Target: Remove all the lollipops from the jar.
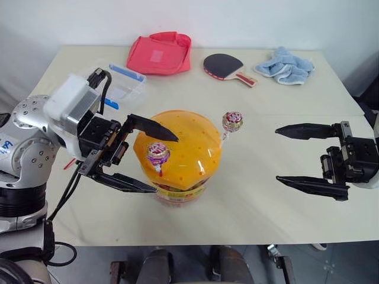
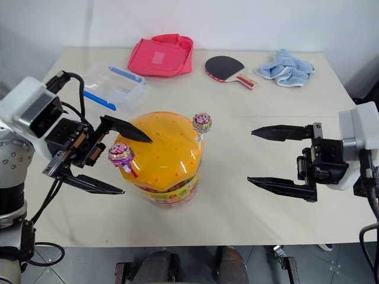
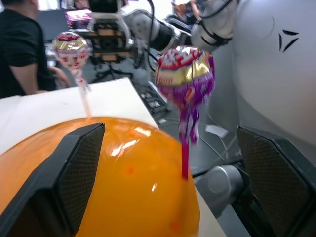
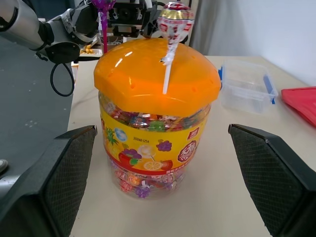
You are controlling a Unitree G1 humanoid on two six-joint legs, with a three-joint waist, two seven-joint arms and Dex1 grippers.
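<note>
Orange-lidded jar (image 1: 177,155) between open jaws

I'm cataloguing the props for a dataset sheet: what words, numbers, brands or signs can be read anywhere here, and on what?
"20260 USA", roughly, in small print on the yellow label of the jar; hard to make out, so uncertain.
Red badge with pale characters on the same label: not readable.
Wrapper print on the lollipop with the red stick: lettering too blurred to read.
Wrapper on the lollipop with the white stick: no legible text.
Pink pouch, paddle: no text visible.
</note>
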